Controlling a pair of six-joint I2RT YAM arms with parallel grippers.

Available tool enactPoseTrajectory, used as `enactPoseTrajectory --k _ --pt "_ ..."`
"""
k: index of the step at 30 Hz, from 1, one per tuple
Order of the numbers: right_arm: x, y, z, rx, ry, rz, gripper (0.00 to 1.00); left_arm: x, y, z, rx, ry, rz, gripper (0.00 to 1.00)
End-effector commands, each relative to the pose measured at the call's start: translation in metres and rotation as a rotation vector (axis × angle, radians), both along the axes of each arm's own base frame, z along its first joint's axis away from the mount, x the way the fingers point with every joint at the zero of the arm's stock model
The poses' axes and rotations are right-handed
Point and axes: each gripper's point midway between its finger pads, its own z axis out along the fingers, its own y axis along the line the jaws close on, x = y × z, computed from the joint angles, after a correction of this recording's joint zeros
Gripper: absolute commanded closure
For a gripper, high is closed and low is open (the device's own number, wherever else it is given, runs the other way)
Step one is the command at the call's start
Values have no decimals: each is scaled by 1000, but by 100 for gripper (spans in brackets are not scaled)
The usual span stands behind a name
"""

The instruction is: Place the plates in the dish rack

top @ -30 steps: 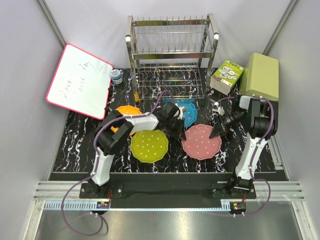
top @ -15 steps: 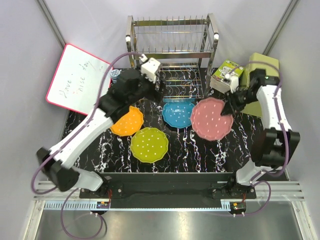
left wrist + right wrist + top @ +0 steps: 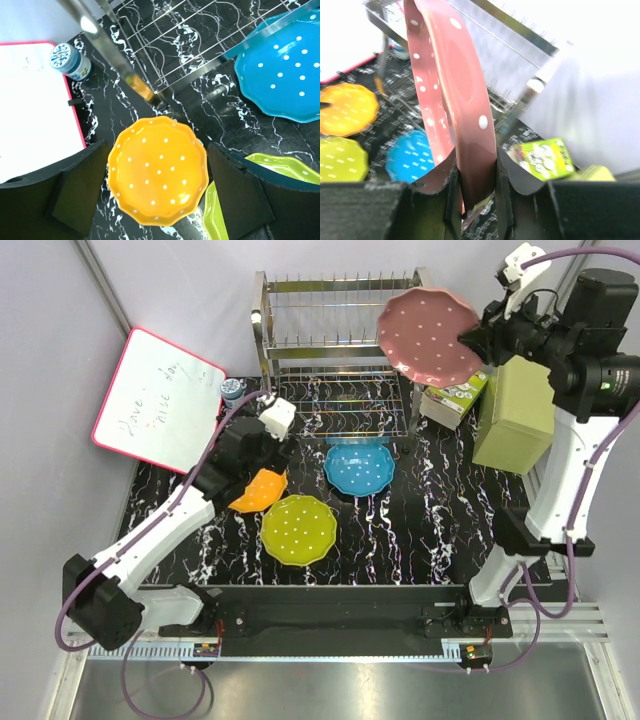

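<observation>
Left hand (image 3: 157, 165): fingers wide apart, gripping nothing, held well above the worktop (image 3: 440, 530).
Orange plate (image 3: 262, 490): lies flat directly beneath the left hand, showing between its two fingers in the wrist view.
Yellow-green plate (image 3: 298, 528): flat on the worktop, just beside the left hand's right finger, its rim close against the orange plate.
Blue plate (image 3: 358, 468): flat on the worktop, ahead and to the right of the left hand, at the foot of the dish rack (image 3: 340, 285).
Right hand (image 3: 475, 195): lifted high, fingers clamped on the rim of the pink plate (image 3: 430, 335).
Pink plate: held on edge, rising straight out from the right hand's fingertips, up beside the right end of the dish rack's slotted top tier; whether it touches the wires cannot be told.
Dish rack: tall shiny wire frame just beyond both hands, at the back of the worktop.
Whiteboard (image 3: 160, 400): red-edged, leaning to the left of the left hand.
Small jar (image 3: 233, 392): just ahead of the left hand, beside the rack's left post.
Pale green box (image 3: 515, 410): below the raised right hand.
Printed carton (image 3: 455, 400): between that box and the rack.
</observation>
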Motion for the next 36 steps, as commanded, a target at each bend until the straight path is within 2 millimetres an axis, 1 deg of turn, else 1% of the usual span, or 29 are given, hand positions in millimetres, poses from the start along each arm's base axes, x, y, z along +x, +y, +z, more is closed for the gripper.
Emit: enactPoseTrajectory --k 1,2,3,4,5,6,7,8,9,10,11,12,13,14,15,17,18,19,20,21,22,24,25,26,27,29,32,34,36 --pt "2 33 43 182 -94 -33 100 3 14 48 -102 -153 65 13" --pt "-2 33 57 243 -125 -112 100 2 15 47 -99 -151 65 13" --pt "7 32 76 308 -186 -164 100 1 17 47 -95 -151 72 13" --pt "12 26 85 367 -204 -228 100 0 18 46 -98 -152 77 13" --pt "24 26 87 422 -198 -276 100 -1 19 46 -99 -151 81 13" --pt "15 24 116 472 -269 -282 100 -1 20 45 -99 -150 83 13" --pt "23 9 123 538 -293 -412 100 -1 21 44 -100 -150 89 13" --pt "41 12 119 578 -284 -448 100 -2 22 43 -103 -146 92 13" --pt "30 19 145 615 -359 -409 100 -2 22 43 -108 -146 94 13" --pt "39 19 146 622 -383 -433 100 -2 23 44 -119 -147 98 13" --pt "38 17 154 622 -424 -454 100 -2 25 44 -120 -147 107 13" --pt "38 27 165 657 -470 -446 100 -2 27 45 -122 -150 113 13" --pt "33 19 174 663 -518 -493 100 -2 29 46 -125 -155 121 13" --pt "27 18 193 679 -611 -497 100 -2 32 48 -121 -162 131 13" --pt "36 33 183 653 -602 -500 100 -3 34 48 -115 -165 134 13" --pt "31 33 193 611 -701 -574 100 -3 38 48 -115 -171 149 13" --pt "31 35 194 593 -725 -611 100 -4 39 47 -119 -169 152 13" --pt "42 46 180 578 -707 -683 100 -5 40 47 -126 -168 154 13" --pt "43 44 181 528 -741 -732 100 -6 40 47 -136 -170 154 13" --pt "30 36 195 577 -789 -770 100 -7 41 47 -148 -170 156 13" --pt "47 45 178 513 -776 -828 100 -8 41 46 -154 -168 158 13" --pt "38 40 187 554 -840 -877 100 -10 42 45 -171 -170 159 13" --pt "43 44 181 502 -849 -907 100 -11 42 46 -175 -172 160 13" --pt "39 44 184 534 -868 -916 100 -12 44 47 -179 -177 163 13" --pt "44 46 178 522 -857 -925 100 -15 46 47 -187 -184 172 13" --pt "45 41 171 531 -823 -963 100 -15 54 50 -192 -212 216 13" --pt "54 38 152 479 -772 -1033 100 -18 68 51 -202 -247 281 13" --pt "53 36 150 479 -762 -1052 100 -21 72 51 -204 -257 294 13" --pt "57 40 148 461 -751 -1029 100 -25 75 50 -206 -262 298 13"
